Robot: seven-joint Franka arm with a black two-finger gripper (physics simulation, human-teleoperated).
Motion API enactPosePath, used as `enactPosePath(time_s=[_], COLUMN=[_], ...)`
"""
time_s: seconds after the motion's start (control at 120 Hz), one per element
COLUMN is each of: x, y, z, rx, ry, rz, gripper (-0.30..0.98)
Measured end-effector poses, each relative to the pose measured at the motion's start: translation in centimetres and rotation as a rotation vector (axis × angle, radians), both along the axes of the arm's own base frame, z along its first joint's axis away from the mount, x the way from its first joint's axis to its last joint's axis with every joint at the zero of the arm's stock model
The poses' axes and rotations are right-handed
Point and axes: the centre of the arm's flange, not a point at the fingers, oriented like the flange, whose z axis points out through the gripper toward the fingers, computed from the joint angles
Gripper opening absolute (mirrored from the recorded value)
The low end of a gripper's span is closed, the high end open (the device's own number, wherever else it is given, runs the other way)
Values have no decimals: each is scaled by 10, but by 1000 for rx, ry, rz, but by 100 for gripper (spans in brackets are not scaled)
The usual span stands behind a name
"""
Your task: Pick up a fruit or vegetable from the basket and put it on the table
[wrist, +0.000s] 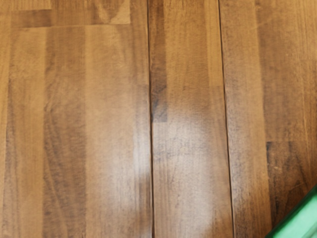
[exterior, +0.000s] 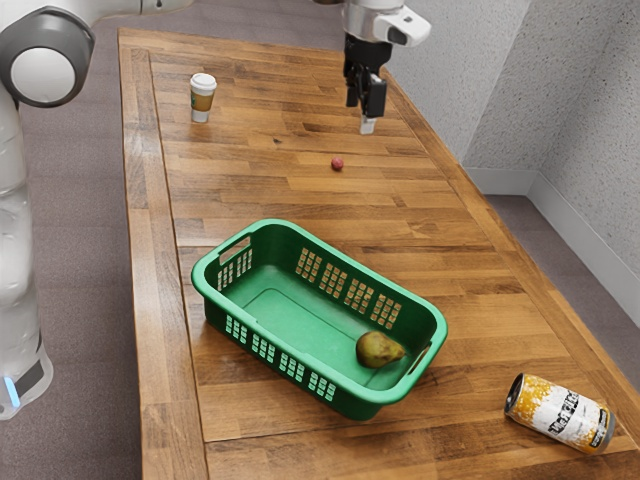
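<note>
- Clock here is reading off the ext. view, 12 at its top edge: the gripper (exterior: 367,120) is hanging well above the table (exterior: 240,170), roughly 12 to 1 o'clock of the green basket (exterior: 318,247).
- Your target, a pear (exterior: 380,349), is lying on its side at the basket's 4 o'clock end, stem end pointing approx. 3 o'clock.
- Step in hand, by the look of it: approach. The pear is sitting ungrasped; gripper state, wide or narrow, you can't tell from here.
- Next, you're probably needing a swing toward 6 o'clock, lining up over the pear, then a drop inside the walls w/o clipping the rim, a grip, a lift and a set-down on bare wood.
- A small red ball, poss. fruit, (exterior: 337,164) is resting on the table at 12 o'clock of the basket; its ID is staying unclear.
- Also standing by: lidded cup (exterior: 202,98) at 11 o'clock of the basket, drink can (exterior: 560,413) on its side near 4 o'clock.
- Pear's underside is hiding from you, so wall contact is going unconfirmed. The arm's (exterior: 48,55) mid-section is running out of frame at 12 o'clock; the wrist cam is catching wood plus a cut-off bit of basket.
</note>
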Motion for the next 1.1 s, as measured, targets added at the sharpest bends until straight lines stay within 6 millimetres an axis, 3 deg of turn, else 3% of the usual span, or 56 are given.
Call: enactPosePath(time_s=[0.192, 0.333, 0.4, 0.517, 0.567, 0.808, 0.975, 1.1], x=[2, 33, 38, 39, 42, 44, 43, 43], y=[-12, -28, -65, -160, -181, -188, -197, -213], z=[0, -15, -19, -31, -42, -58, -91, -95], rx=[3, -6, 2, 17, 20, 30, 73, 50], ry=[0, 12, 18, 34, 50, 79, 87, 65], rz=[-24, -54, -118, -279, -313, -326, -349, -377], gripper=[69, 69, 69, 69, 68, 69, 69, 69])
